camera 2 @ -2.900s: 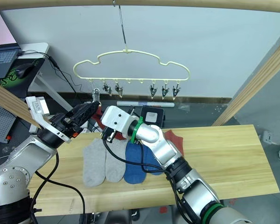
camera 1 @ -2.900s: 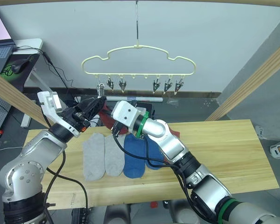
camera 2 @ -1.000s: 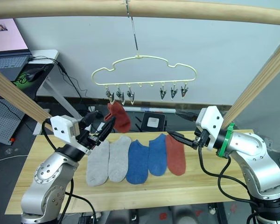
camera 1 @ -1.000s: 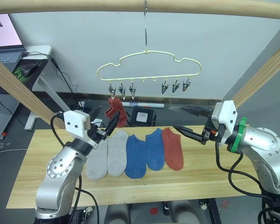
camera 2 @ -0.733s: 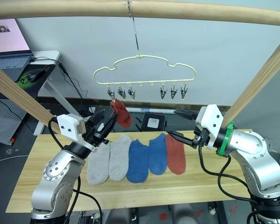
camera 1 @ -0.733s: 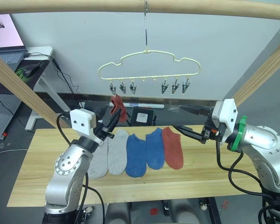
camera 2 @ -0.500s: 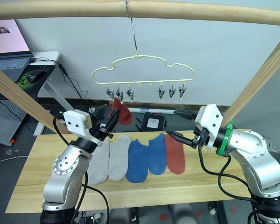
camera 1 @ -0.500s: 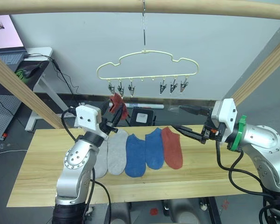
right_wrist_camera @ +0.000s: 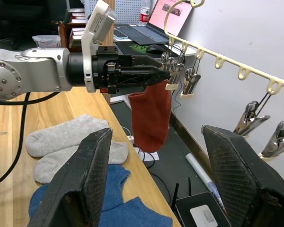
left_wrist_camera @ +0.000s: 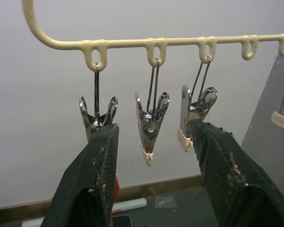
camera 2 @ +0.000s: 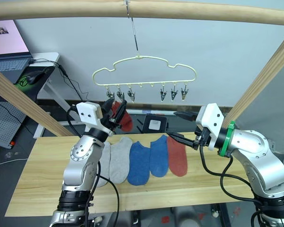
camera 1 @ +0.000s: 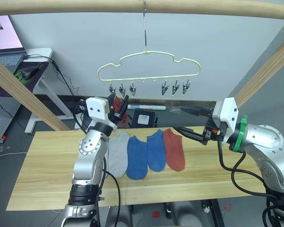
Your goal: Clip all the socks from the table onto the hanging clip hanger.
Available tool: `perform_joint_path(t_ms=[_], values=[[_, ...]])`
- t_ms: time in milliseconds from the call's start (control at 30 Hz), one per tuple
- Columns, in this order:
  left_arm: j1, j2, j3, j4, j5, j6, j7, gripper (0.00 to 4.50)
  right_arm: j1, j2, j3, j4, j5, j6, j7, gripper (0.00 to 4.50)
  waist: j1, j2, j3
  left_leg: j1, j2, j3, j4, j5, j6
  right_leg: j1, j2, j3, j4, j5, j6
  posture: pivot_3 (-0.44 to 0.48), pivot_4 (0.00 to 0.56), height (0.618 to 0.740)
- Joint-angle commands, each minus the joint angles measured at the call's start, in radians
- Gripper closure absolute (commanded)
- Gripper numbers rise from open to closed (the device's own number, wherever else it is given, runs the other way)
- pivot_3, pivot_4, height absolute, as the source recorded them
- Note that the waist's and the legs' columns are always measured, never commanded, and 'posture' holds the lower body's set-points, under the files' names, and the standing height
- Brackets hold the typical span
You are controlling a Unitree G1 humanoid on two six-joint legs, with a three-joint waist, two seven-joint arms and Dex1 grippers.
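Observation:
The cream clip hanger (camera 1: 149, 53) hangs from the top beam, with its silvery clips (left_wrist_camera: 151, 127) in a row below. A rust red sock (right_wrist_camera: 151, 118) dangles under the left-end clips, its top edge hidden by fingers. My left gripper (left_wrist_camera: 154, 126) is raised to those clips and open, one finger (left_wrist_camera: 100, 175) by the first clip and the other by the third. On the table (camera 1: 227, 175) lie two grey socks (camera 1: 116, 153), two blue socks (camera 1: 136, 158) and a rust red sock (camera 1: 174, 149). My right gripper (camera 1: 185, 121) hovers open just right of them.
A thick wooden beam (camera 1: 203, 8) spans the top, and slanted wooden posts (camera 1: 19, 90) flank both sides. Behind the table a black box (camera 1: 141, 118) and a white tube lie on the floor. A desk with a laptop (camera 1: 7, 56) stands at far left.
My left gripper shifted a little sideways and slightly down at the left-end clips. The right arm drew back to the right earlier and now holds still. The red sock has left my right gripper and now hangs.

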Motion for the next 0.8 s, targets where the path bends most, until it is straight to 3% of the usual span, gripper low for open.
perform_joint_path(t_ms=[33,800], values=[[-0.029,-0.005,0.005,0.019,0.008,-0.046,-0.011,1.96,-0.012,-0.014,-0.009,-0.055,0.021,0.0,-0.004,1.33,-0.003,0.0,0.0,0.0,0.0,0.0,0.0,0.0,0.0,0.0,0.0,0.0,0.0,0.0,0.0,-0.147,0.233,0.74],[-0.128,-0.01,0.034,0.137,0.006,-0.101,0.002,1.96,-0.006,-0.015,-0.007,-0.061,0.02,0.004,-0.02,1.33,-0.012,0.0,0.0,0.0,0.0,0.0,0.0,0.0,0.0,0.0,0.0,0.0,0.0,0.0,0.0,-0.163,0.234,0.74]])
